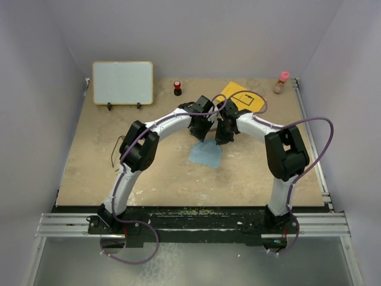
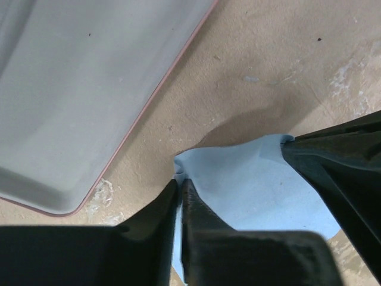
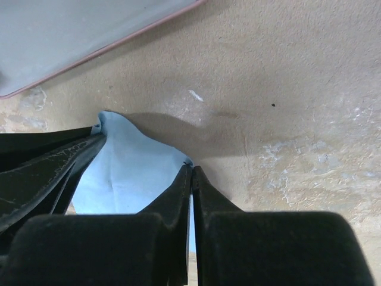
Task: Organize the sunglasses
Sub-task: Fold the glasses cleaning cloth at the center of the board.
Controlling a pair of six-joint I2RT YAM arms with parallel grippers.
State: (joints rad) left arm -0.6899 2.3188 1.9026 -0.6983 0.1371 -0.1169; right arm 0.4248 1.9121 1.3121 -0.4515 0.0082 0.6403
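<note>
As both arms (image 1: pixel 140 149) (image 1: pixel 286 152) arch inward, tools (image 2: pixel 180 182) (image 3: pixel 191 168) pinch cloth (image 2: pixel 250 185).

Thin dark wire-framed sunglasses (image 1: pixel 112 152) lie on the table (image 1: pixel 83 179), left side, partly hidden

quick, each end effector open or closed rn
left end effector: closed, pinching a corner of the blue cloth
right end effector: closed on another corner of it
</note>
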